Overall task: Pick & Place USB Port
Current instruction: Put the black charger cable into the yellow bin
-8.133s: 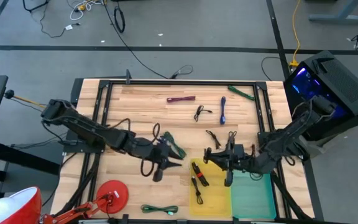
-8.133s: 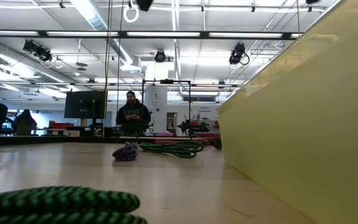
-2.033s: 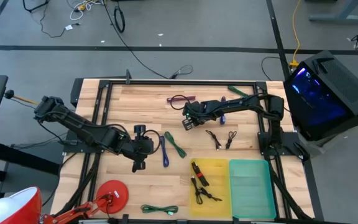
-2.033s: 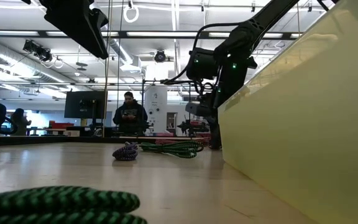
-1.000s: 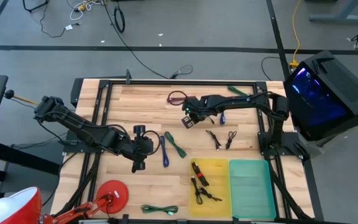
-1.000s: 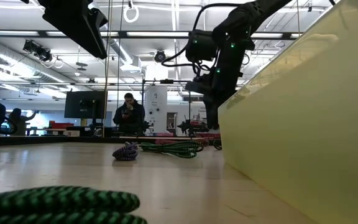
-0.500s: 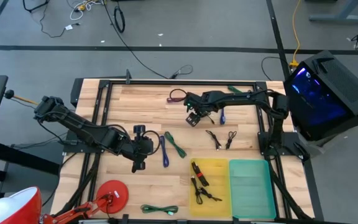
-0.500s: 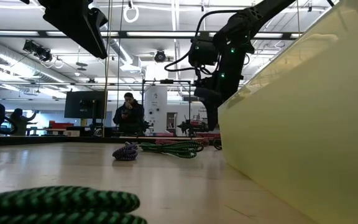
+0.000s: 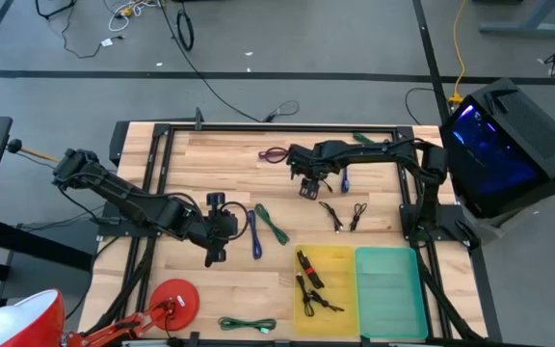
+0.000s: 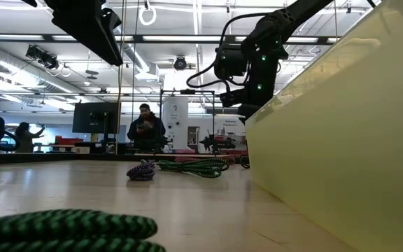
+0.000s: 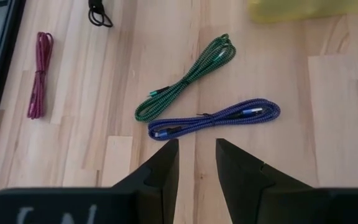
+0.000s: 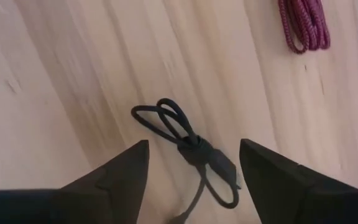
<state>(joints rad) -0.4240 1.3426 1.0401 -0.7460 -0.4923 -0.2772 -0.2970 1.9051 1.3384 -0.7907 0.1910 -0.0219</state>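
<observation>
The right gripper [image 9: 308, 186] reaches over the far middle part of the wooden table [image 9: 220, 154], and its fingers [image 12: 120, 168] are wide open with nothing between them. Directly under it lies a bundled black USB cable [image 12: 188, 149], flat on the wood and not touched by the fingers; a magenta cable [image 12: 304, 25] lies near it, toward the table's far edge. The left gripper [image 9: 213, 253] waits over the middle-left part of the table; its fingers [image 11: 164, 163] stand only a little apart and hold nothing. Just beside it lie a blue braided cable [image 11: 215, 119] and a green braided cable [image 11: 188, 79], close together. The yellow bin [image 9: 340, 258] at the near edge holds three black cables [image 9: 308, 278], and the green bin [image 9: 393, 289] touches its right side. Two more small black cables [image 9: 343, 214] lie on the wood between the right gripper and the bins
</observation>
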